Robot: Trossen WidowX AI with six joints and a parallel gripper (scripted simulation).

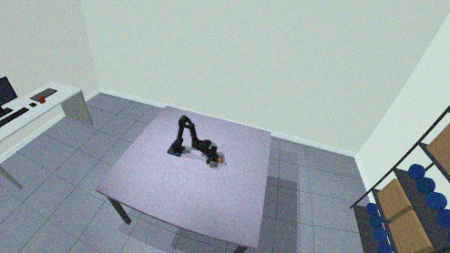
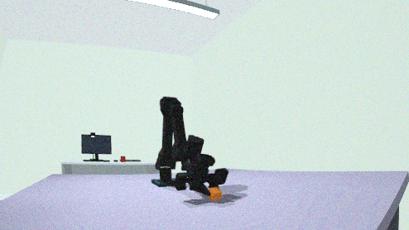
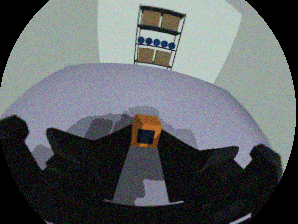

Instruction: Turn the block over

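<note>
Block half-hidden between fingers

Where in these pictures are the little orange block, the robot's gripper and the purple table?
small orange block (image 2: 214, 194), exterior view, its side face.
black gripper (image 3: 144, 137), wrist view, between its fingertips, shut on the block.
purple table (image 1: 182, 196), top view, bare top.
</note>
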